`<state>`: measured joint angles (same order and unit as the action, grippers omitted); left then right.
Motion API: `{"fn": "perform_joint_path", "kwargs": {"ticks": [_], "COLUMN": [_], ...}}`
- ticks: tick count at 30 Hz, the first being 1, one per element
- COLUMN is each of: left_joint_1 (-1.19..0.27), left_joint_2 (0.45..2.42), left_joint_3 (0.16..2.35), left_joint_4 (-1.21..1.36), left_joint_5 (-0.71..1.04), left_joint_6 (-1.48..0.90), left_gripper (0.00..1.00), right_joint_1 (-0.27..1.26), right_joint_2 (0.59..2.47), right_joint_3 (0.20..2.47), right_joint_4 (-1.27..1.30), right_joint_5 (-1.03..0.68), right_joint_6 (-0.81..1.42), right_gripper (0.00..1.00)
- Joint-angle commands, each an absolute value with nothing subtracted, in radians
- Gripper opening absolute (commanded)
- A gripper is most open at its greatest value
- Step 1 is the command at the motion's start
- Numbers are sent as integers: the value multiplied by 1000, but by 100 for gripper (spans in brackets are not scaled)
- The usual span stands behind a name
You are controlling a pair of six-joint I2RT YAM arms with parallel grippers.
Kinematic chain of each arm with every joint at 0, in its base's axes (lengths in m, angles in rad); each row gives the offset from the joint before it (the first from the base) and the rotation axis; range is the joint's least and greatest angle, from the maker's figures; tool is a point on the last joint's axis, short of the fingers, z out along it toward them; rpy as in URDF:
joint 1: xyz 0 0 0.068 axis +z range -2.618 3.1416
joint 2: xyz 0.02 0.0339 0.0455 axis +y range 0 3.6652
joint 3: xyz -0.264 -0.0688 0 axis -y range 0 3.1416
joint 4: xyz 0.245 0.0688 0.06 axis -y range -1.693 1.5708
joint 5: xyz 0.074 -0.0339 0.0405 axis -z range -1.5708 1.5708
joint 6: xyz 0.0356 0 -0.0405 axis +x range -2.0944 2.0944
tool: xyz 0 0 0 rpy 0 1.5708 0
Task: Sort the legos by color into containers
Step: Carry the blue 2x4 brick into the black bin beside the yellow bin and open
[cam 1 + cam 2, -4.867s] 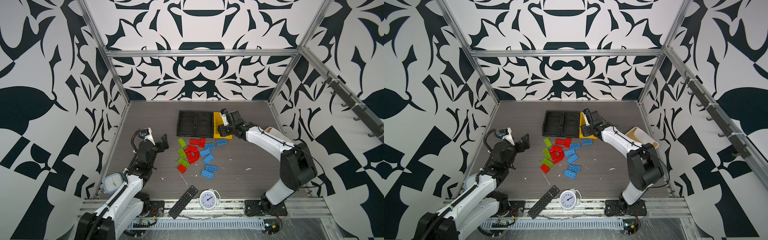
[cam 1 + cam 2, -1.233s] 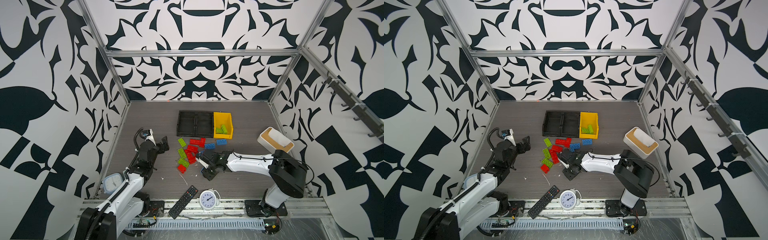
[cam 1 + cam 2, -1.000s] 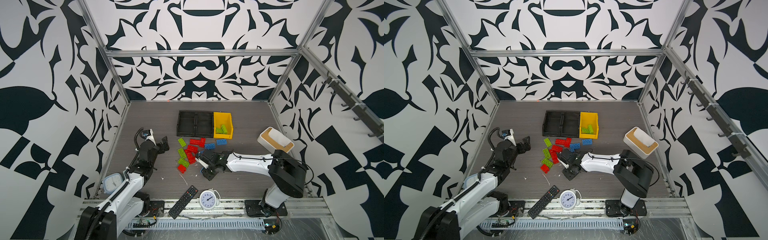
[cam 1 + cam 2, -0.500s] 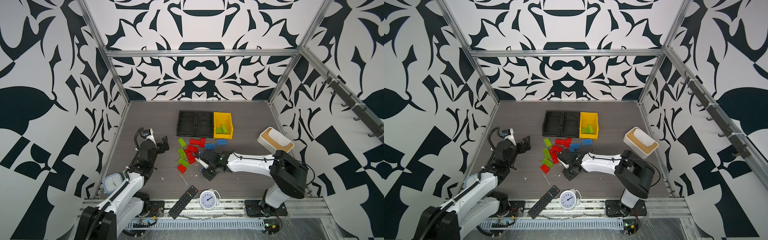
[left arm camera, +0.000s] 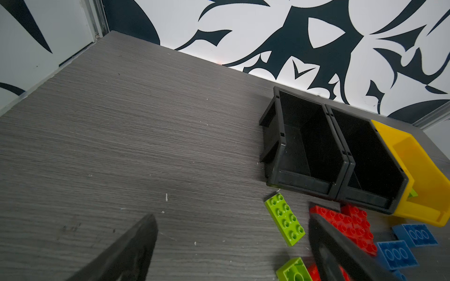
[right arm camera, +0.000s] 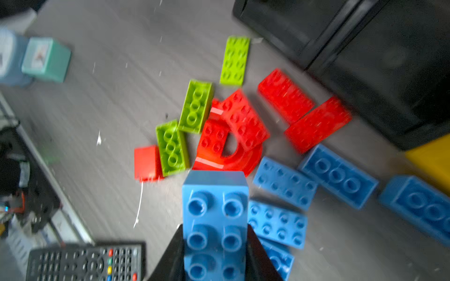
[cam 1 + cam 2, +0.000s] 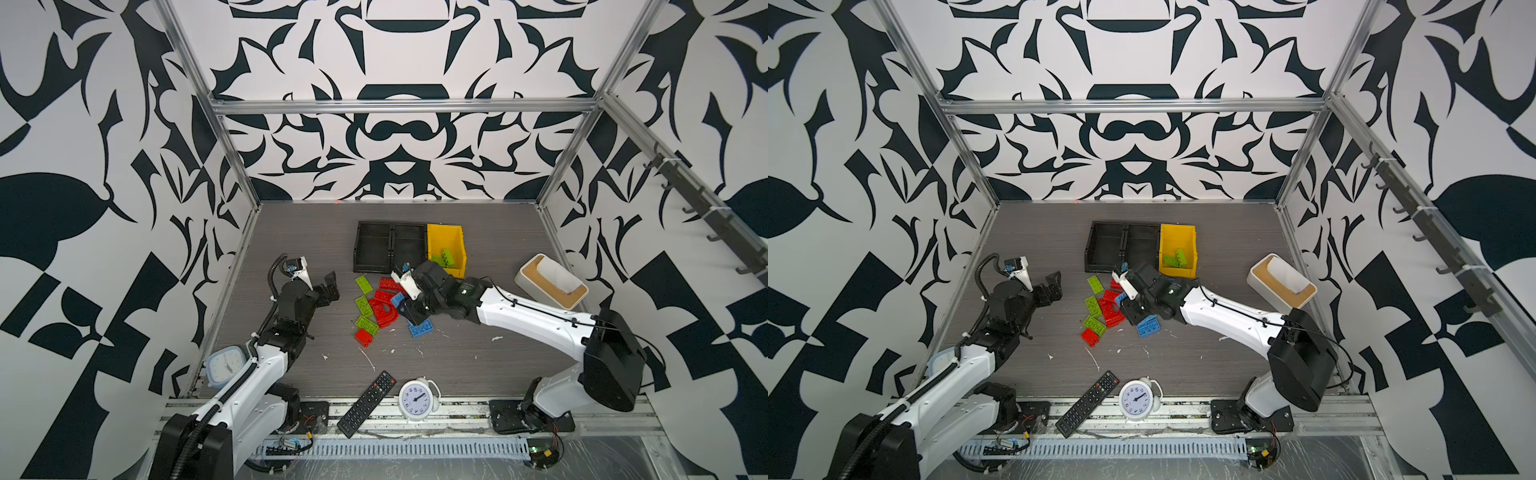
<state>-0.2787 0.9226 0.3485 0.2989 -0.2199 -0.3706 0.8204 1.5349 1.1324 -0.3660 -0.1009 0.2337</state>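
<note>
My right gripper (image 6: 215, 228) is shut on a blue lego (image 6: 215, 209) that sticks out past its fingers. In both top views this gripper (image 7: 415, 313) (image 7: 1134, 309) hangs over the right side of the loose legos, which include a red arch (image 7: 388, 311), green bricks (image 7: 365, 284) and more blue ones (image 6: 285, 182). Behind them stand the containers: two joined black bins (image 7: 390, 249), bare inside, and a yellow bin (image 7: 446, 237) holding green bricks (image 7: 444, 257). Left of the legos, my left gripper (image 7: 328, 289) (image 5: 231, 243) is open and holds nothing.
A black remote (image 7: 366, 403) and a white alarm clock (image 7: 417, 399) lie at the front edge. A pale blue clock (image 7: 222, 365) sits beside the left arm. A white box with a wooden rim (image 7: 550, 282) stands at the right. Patterned walls enclose the table.
My right gripper has closed on the blue lego and shifted a little toward the bins. The left arm has stayed where it was.
</note>
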Motion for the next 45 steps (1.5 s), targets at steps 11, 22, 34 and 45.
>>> {"fn": "perform_joint_path", "kwargs": {"ticks": [11,22,34,45], "left_joint_1": [-275,-275,-275,-275], "left_joint_2": [892,896,896,919], "left_joint_3": [353,355,356,353], "left_joint_4": [296,295,295,311], "left_joint_5": [-201,-199,-199,-200], "left_joint_6": [-398,-401,-401,-408], "left_gripper": [99,100,99,99], "right_joint_1": [627,609,605,604], "right_joint_2": [1781,1909,1988,1989], "right_joint_3": [1407,1485,1532,1526], "right_joint_4": [-197,-149,-149,-164], "right_joint_5": [-40,19,43,70], "right_joint_6": [306,310,296,284], "right_gripper": [18,20,24,56]}}
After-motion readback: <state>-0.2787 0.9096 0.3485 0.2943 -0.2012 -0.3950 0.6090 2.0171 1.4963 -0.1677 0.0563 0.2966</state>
